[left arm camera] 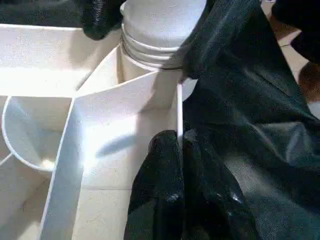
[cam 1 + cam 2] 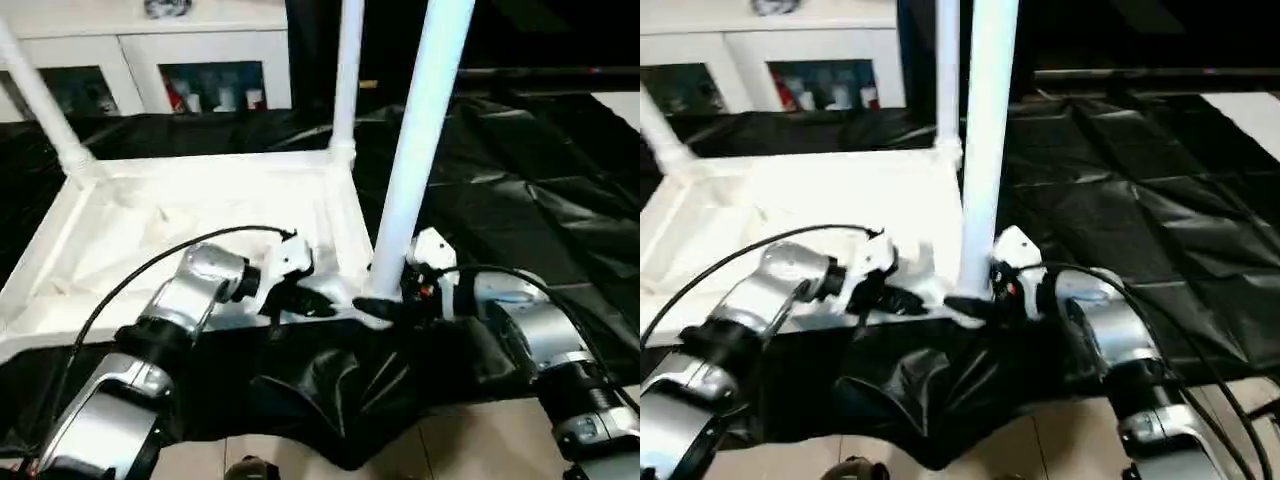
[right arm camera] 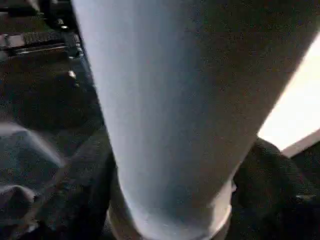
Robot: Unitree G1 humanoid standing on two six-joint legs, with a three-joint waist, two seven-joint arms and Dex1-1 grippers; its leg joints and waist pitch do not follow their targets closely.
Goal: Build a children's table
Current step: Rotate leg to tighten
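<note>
My right tool [image 2: 385, 303] clamps the near leg [image 2: 425, 130] at lower centre; my left tool [image 2: 300, 298], pressed together, rests on the tabletop [image 2: 150, 225] rim.

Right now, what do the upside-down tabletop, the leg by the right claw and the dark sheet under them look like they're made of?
Tabletop: likely moulded plastic, white, smooth with a slight sheen; thin ribs and a rounded corner socket show on its underside.
Leg: apparently the same white plastic, smooth and round, with ridged rings near its base in the left wrist view.
Sheet: looks like thin black plastic film, glossy and creased; it could be coated fabric.
</note>
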